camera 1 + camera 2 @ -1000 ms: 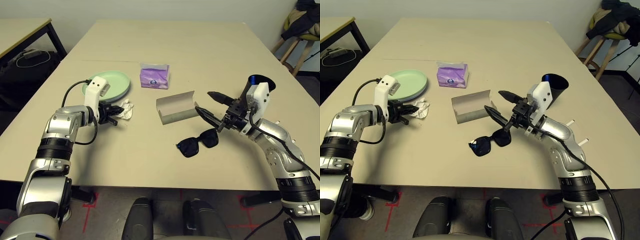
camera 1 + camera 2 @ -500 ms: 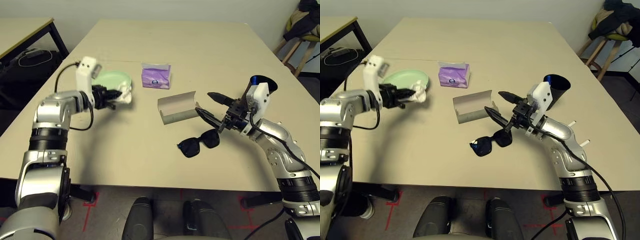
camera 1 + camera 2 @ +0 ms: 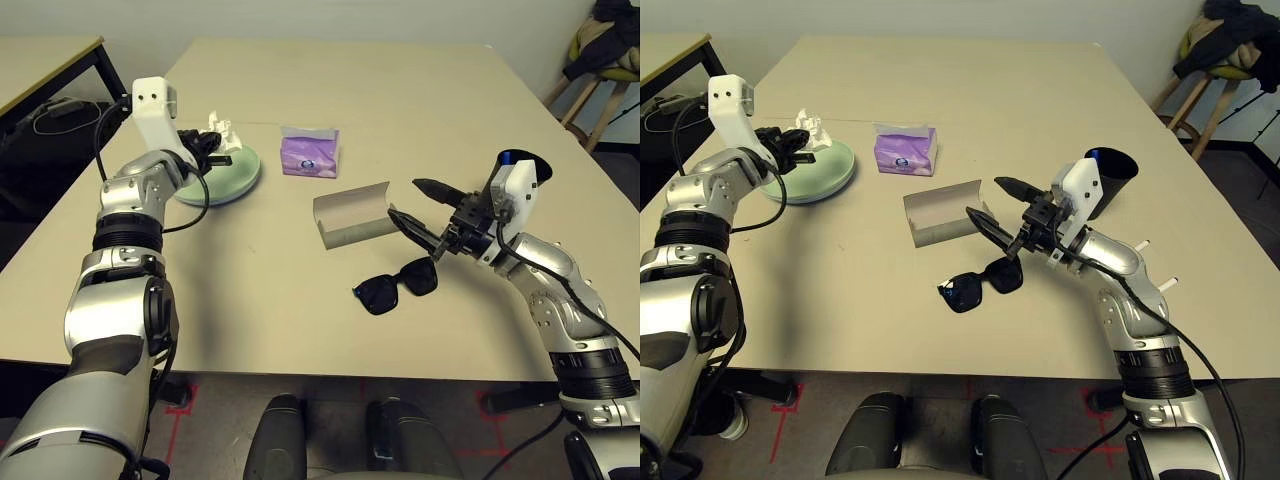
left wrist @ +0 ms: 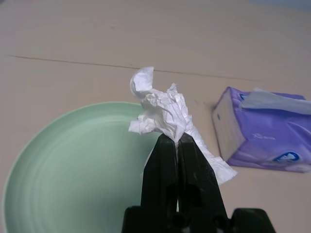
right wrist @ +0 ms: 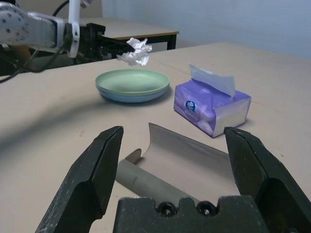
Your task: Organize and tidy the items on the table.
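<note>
Over the plates: L gripper [image 4: 176, 145] is pinching the crumpled white tissue [image 4: 160, 112] between fingers pressed together; the wad is hanging in the air above the rim nearest the tissue box, not touching the stack.
Plates: pale-green plate [image 3: 222, 171] is sitting on the light-blue plate [image 5: 127, 95], nested, on the table [image 3: 350, 90]. Landmark for all places below.
Tissue box: purple tissue box [image 3: 309, 152] is standing just beside the plates, on the side toward the R arm, one sheet sticking up.
Glasses case: grey-tan glasses case [image 3: 352, 215] is lying open, beyond the tissue box from the plates and nearer the robot; empty inside as far as seen.
Sunglasses: black sunglasses [image 3: 396, 284] are lying folded on the table, well apart from the plates, nearer the robot than the case, touching nothing seen.
R gripper: right gripper [image 3: 424, 214] is hovering w/ fingers spread wide, nothing between them, just beside the case's end farthest from the plates and above the sunglasses.
Cup: black cup [image 3: 1110, 174] is standing farthest from the plates, behind the R wrist.
Markers: two small markers [image 3: 1144, 245] are lying by the R forearm, far side of the table from the plates.
Step in hand (judged): L arm is carrying the tissue off the tabletop, prob. to drop on the green plate or bin elsewhere; can't tell which.
Next move (judged): if plate is the goal, L arm needs to centre the wad over the dish, then let go low enough that the light paper isn't drifting off. R arm needs to drop onto the sunglasses and close on the frame for the case.
</note>
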`<state>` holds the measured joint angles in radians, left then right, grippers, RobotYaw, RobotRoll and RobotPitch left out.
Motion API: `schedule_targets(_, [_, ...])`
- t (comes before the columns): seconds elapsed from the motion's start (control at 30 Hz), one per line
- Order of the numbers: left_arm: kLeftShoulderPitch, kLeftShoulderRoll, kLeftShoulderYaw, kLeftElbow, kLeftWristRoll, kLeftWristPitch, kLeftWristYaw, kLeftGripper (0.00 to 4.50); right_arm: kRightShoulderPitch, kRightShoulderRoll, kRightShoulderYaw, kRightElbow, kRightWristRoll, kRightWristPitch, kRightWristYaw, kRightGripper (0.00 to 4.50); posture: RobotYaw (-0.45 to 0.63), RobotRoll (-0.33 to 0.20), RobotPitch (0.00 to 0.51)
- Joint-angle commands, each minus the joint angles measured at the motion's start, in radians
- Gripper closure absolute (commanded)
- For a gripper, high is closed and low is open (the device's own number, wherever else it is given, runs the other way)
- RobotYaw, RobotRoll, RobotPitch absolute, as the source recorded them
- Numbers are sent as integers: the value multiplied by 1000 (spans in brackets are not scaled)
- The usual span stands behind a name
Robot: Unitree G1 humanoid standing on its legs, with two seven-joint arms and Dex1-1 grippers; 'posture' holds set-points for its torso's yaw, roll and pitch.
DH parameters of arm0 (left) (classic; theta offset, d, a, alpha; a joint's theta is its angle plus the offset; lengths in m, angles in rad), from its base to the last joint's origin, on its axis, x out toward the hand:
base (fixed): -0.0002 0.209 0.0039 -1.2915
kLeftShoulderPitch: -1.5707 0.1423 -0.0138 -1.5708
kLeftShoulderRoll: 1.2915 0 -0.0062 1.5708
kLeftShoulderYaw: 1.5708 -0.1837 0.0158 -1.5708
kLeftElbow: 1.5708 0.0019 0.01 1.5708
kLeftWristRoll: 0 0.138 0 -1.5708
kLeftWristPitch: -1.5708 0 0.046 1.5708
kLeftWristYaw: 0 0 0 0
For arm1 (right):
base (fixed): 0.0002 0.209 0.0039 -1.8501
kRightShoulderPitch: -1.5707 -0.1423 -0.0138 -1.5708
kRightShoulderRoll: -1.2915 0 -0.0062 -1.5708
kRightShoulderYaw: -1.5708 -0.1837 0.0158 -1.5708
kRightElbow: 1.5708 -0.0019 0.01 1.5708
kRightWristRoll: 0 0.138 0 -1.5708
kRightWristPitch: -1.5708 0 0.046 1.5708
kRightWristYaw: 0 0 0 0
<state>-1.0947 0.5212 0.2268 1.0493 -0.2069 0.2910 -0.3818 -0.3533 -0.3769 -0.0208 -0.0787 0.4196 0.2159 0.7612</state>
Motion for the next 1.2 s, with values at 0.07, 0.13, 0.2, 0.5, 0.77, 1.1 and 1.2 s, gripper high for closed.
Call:
schedule_targets(0.07, [-35,-8,-2,66,27,-67,23,4469,12,2,5,-29,4,9,-3,0,201,0,57])
schedule_targets(0.13, [-39,-8,-5,79,35,-89,24,4469,15,1,5,-29,4,8,-2,0,198,0,57])
schedule_targets(0.2, [-41,-8,-8,91,41,-105,27,4469,15,-1,5,-27,4,6,-1,0,196,0,58])
schedule_targets(0.5, [15,3,-33,64,77,-215,-48,2257,16,-2,8,-20,-7,-4,-5,0,203,0,66])
schedule_targets(0.77, [156,19,-28,-137,4,-242,-358,55,-5,8,18,-21,-32,45,-60,0,215,0,82])
schedule_targets(1.1, [419,19,-86,-512,-106,-201,-703,55,-66,-108,72,-118,-80,315,-108,0,233,0,106])
schedule_targets(1.2, [469,18,-111,-578,-108,-199,-745,55,-96,-183,108,-161,-93,385,-73,0,229,0,111])
